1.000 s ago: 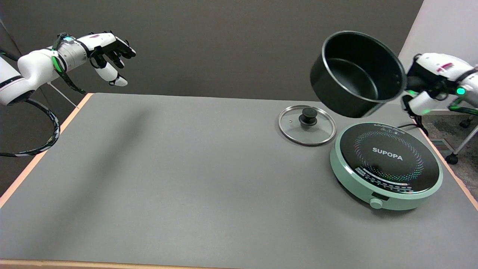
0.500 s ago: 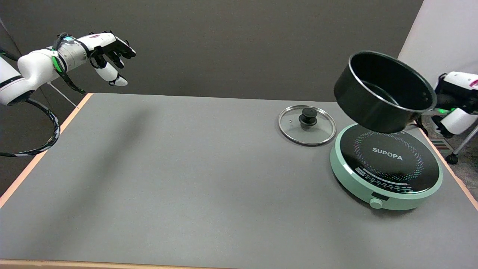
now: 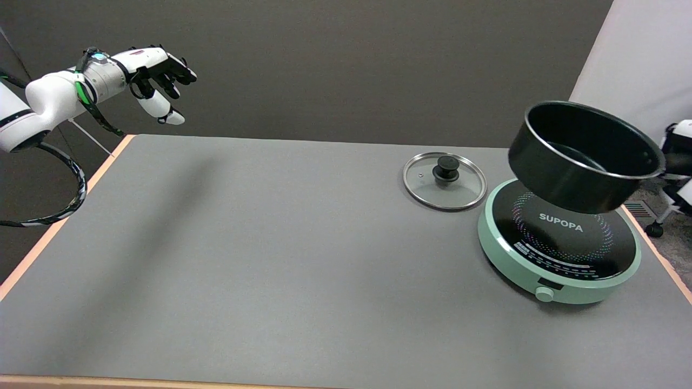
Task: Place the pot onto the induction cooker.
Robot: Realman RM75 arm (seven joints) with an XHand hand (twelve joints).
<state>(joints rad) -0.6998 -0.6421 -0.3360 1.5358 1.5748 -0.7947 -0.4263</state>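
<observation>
A black pot (image 3: 573, 173) hangs in the air, slightly tilted, over the far part of the round green induction cooker (image 3: 559, 243) marked SUPOPA. Its base is apart from the cooker's black top. My right hand (image 3: 678, 173) shows only partly at the right edge of the head view, behind the pot's rim, and holds the pot by its far right side; the handle itself is hidden. The pot is empty inside.
A glass lid (image 3: 444, 180) with a black knob lies flat on the grey table (image 3: 270, 259), just left of the cooker. The idle left hand (image 3: 157, 75) hangs in the air at upper left. The table's right edge runs close to the cooker.
The pot has travelled right and down, from above the lid's far side to over the cooker, and has levelled out. My right hand slid toward the picture's right edge.
</observation>
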